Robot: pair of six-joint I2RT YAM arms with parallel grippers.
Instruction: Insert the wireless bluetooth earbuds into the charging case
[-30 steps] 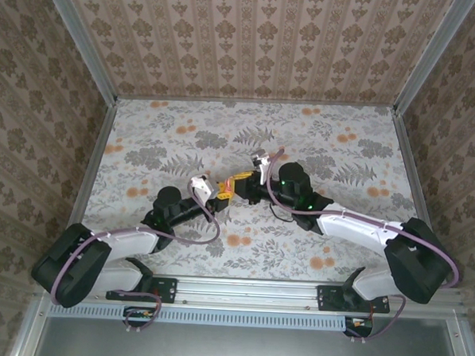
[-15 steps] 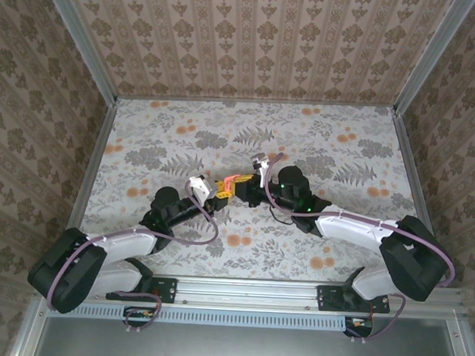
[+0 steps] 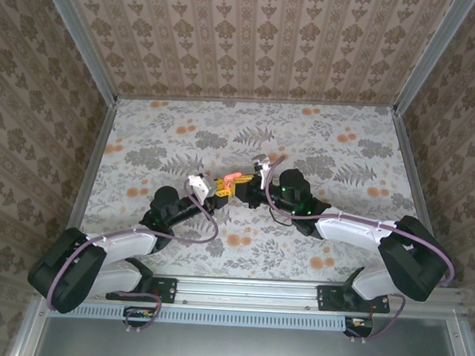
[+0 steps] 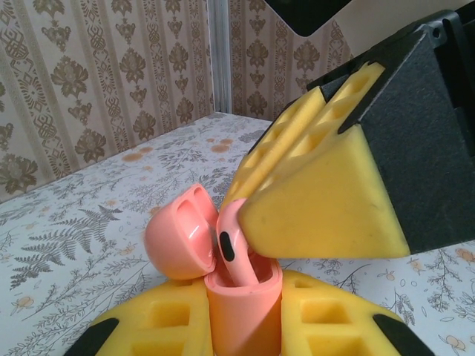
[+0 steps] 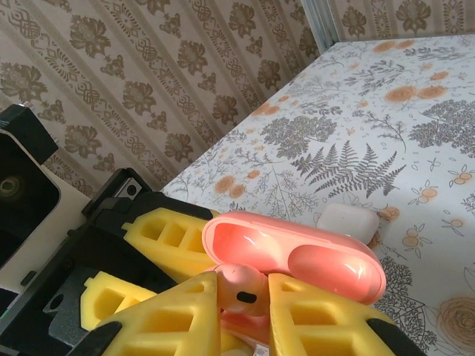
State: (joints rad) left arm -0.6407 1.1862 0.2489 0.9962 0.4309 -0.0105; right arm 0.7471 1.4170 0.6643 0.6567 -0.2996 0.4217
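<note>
The pink charging case (image 4: 243, 311) stands upright between my left gripper's (image 4: 243, 330) yellow pads (image 4: 145, 326), lid (image 4: 180, 233) swung open to the left. A pink earbud (image 4: 234, 248) with a dark oval spot points stem-down into the case's mouth, pinched in my right gripper (image 5: 249, 308), which is shut on it. In the right wrist view the earbud (image 5: 241, 289) sits just in front of the open lid (image 5: 297, 252). From above, both grippers meet at mid-table around the pink case (image 3: 233, 179). The second earbud is hidden.
A small white case (image 5: 347, 221) lies on the flowered table (image 3: 342, 152) just beyond the pink lid. Patterned walls (image 3: 252, 43) close in the table on three sides. Both arms stretch in from the near edge.
The two grippers have stayed close together at mid-table. The right gripper has kept the earbud at the case, whose pink lid still shows from above.
</note>
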